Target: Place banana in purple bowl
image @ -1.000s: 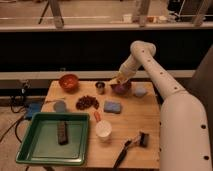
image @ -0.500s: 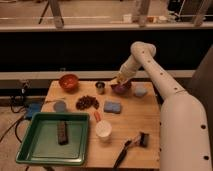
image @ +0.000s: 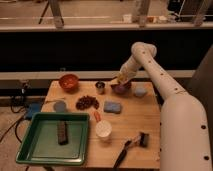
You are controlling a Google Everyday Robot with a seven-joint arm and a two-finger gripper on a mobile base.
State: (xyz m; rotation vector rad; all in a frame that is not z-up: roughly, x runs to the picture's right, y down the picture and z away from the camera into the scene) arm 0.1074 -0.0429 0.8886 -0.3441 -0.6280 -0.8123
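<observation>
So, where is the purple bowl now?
In the camera view the purple bowl sits at the table's far edge, between the metal cup and a grey-blue object, directly under the claw.

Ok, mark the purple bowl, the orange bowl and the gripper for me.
purple bowl (image: 121,89): camera view, front rim.
orange bowl (image: 69,81): camera view, centre of the bowl.
gripper (image: 120,79): camera view, tip just above the purple bowl.

**One high view from my side**

A single camera looks down and forward across the whole surface (image: 135,130) from close by, my arm entering at right, my gripper (image: 120,80) far over the purple bowl (image: 121,88).
</observation>
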